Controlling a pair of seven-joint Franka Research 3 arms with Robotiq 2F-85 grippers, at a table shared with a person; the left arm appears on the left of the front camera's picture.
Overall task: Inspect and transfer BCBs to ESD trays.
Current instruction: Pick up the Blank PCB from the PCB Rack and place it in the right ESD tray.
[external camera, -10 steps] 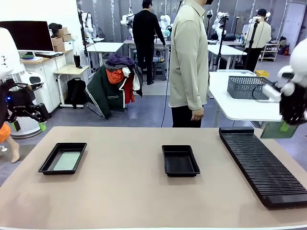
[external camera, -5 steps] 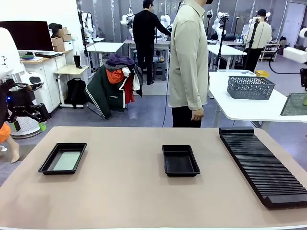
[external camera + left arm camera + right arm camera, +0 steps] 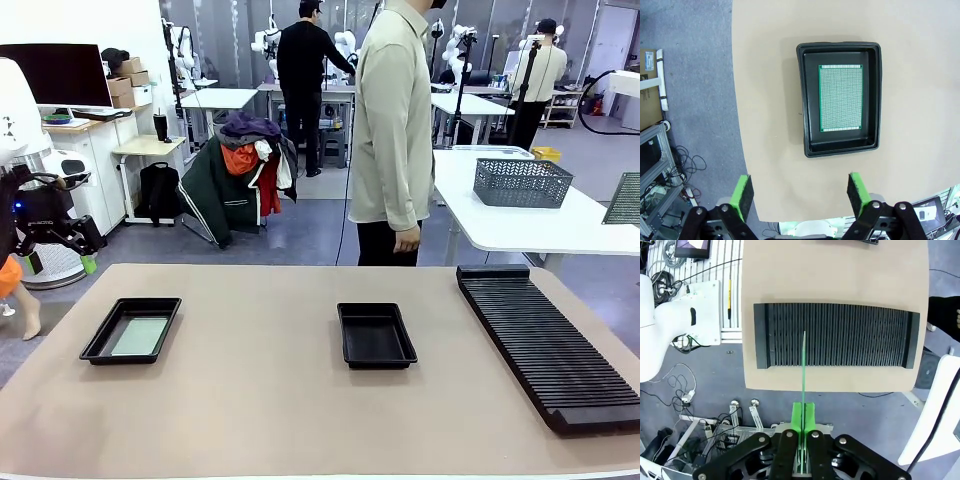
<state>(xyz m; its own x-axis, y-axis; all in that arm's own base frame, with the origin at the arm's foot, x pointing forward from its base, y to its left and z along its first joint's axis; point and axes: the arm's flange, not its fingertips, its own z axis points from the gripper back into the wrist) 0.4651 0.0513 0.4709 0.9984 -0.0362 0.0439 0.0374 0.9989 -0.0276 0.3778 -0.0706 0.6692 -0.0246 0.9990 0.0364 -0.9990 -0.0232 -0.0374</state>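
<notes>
Carrying a BCB (image 3: 803,365) clamped edge-on between its pads, the right gripper (image 3: 803,415) hangs high above the slotted rack (image 3: 855,335) at the right of the table (image 3: 250,400); this reads as the inspection step. The next move calls for laying that board flat in the empty middle ESD tray (image 3: 379,364) (nothing lies over it). The left gripper (image 3: 800,195), jaws spread and holding nothing, hovers over the left ESD tray (image 3: 800,100), where a second BCB (image 3: 841,98) lies flat. A person (image 3: 392,130) stands at the far edge, near the likely path.

Green grid-dotted BCB (image 3: 841,98), black tray (image 3: 839,148)
</notes>
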